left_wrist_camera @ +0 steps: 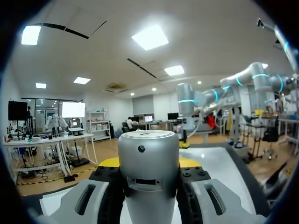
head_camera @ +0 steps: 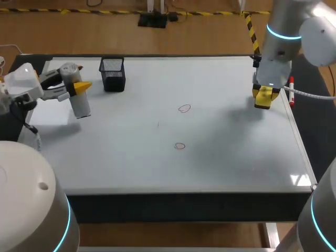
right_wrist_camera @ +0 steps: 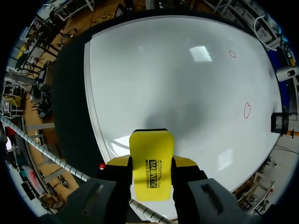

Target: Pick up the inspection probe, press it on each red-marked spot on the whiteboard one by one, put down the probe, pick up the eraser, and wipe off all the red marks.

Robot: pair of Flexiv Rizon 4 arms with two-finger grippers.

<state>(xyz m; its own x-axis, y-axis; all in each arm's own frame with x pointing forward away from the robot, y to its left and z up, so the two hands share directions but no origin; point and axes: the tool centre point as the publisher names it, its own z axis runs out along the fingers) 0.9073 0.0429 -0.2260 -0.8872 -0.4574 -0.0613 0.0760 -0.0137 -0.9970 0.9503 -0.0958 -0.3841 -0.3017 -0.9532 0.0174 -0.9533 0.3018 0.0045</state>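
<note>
Two red rings lie mid-frame on the whiteboard (head_camera: 131,157): the upper mark (head_camera: 184,108) and the lower mark (head_camera: 179,146). The right hand (head_camera: 265,98), at the upper right, clamps the yellow eraser (right_wrist_camera: 151,163). Both marks lie leftward and below it, and it looks the nearer hand. The left hand (head_camera: 76,87), at the upper left, grips the roughly upright silver probe (head_camera: 80,105).

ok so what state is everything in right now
left gripper, shut on the probe
probe, upright, held
right gripper, shut on the eraser
eraser, held over the board
far mark, not wiped
near mark, not wiped
mesh cup, upright
board, two red marks on it
</note>
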